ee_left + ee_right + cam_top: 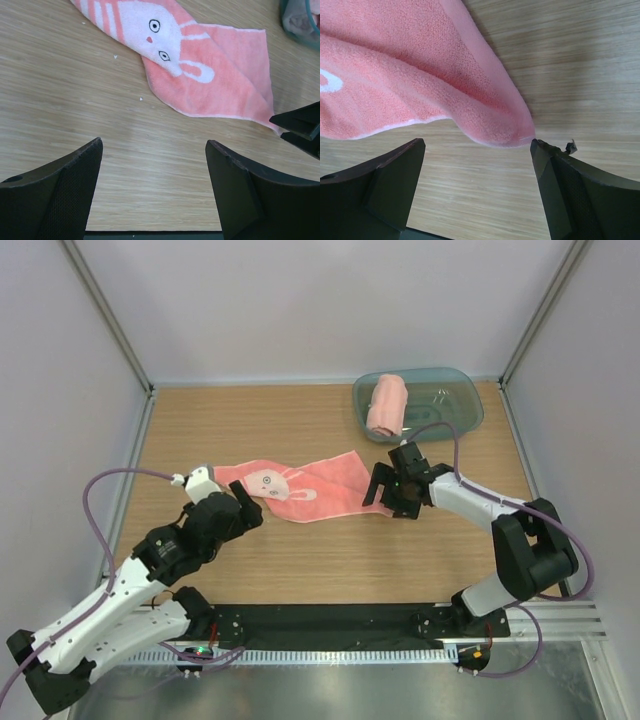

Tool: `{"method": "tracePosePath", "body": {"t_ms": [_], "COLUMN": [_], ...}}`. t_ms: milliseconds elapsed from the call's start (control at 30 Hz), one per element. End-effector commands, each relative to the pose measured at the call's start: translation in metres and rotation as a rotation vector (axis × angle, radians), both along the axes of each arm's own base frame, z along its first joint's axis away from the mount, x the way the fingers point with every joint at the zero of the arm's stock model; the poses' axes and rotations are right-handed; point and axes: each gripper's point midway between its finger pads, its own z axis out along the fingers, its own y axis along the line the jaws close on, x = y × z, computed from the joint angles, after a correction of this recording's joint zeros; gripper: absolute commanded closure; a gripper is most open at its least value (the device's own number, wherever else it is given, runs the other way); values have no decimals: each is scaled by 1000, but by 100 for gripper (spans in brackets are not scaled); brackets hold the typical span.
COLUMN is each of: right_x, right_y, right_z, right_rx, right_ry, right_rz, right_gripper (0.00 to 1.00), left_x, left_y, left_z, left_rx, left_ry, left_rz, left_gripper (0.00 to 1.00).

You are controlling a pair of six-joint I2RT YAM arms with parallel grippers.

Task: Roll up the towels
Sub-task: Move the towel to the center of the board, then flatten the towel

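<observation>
Flanking the flat towel (310, 487) on the tabletop (400, 560), the left gripper (247, 508) and right gripper (384, 490) gape wide and empty, likely poised to grasp its ends; the other towel (387, 405) sits rolled in the far-right tub (462, 392).

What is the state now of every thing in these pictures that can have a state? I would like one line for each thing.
Flat towel: unrolled, lying with folds on the table, not held.
Rolled towel: rolled up, lying in the tub.
Tub: upright, uncovered, holding the rolled towel.
Left gripper: open, empty.
Right gripper: open, at the flat towel's corner, not gripping it.
</observation>
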Motion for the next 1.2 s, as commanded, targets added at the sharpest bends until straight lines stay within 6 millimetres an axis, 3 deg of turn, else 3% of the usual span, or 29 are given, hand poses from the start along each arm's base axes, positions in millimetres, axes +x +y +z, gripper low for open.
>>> {"method": "tracePosePath", "body": {"t_ms": [0,267,467,567,700,733,833,867,933,1067,1100,1167], "right_x": [11,10,6,8,9,9,10,11,13,26,23,36], "right_y": [6,-5,-13,-14,-14,-13,-13,-13,-12,-5,1,14], "right_z": [-4,-20,-22,-24,-28,-29,-29,-26,-18,29,52,116], "right_rx": [35,-3,-32,-32,-20,-21,-22,-16,-15,30,73,139], "right_ry": [-30,-7,-10,-15,-11,-7,-11,-19,-33,-126,-145,-257], "right_rz": [16,2,-6,-11,-10,-7,-3,-1,2,23,47,75], "right_gripper": [6,14,10,16,40,51,71,83,97,99,99,99], "left_x": [1,-2,-4,-5,-7,-7,-9,-9,-9,-8,-7,-5], "left_y": [14,19,22,23,27,28,31,31,31,26,24,17], "left_z": [3,-2,1,3,3,2,-1,-2,-5,-13,-15,-19], "left_rx": [52,72,68,63,79,84,96,95,92,85,84,79], "left_ry": [-17,-15,-16,-24,-17,-15,-9,-11,-8,6,11,26], "left_rz": [36,39,45,47,47,49,55,58,57,50,46,31], "left_gripper": [16,15,15,15,15,15,15,15,14,14,14,14]}}
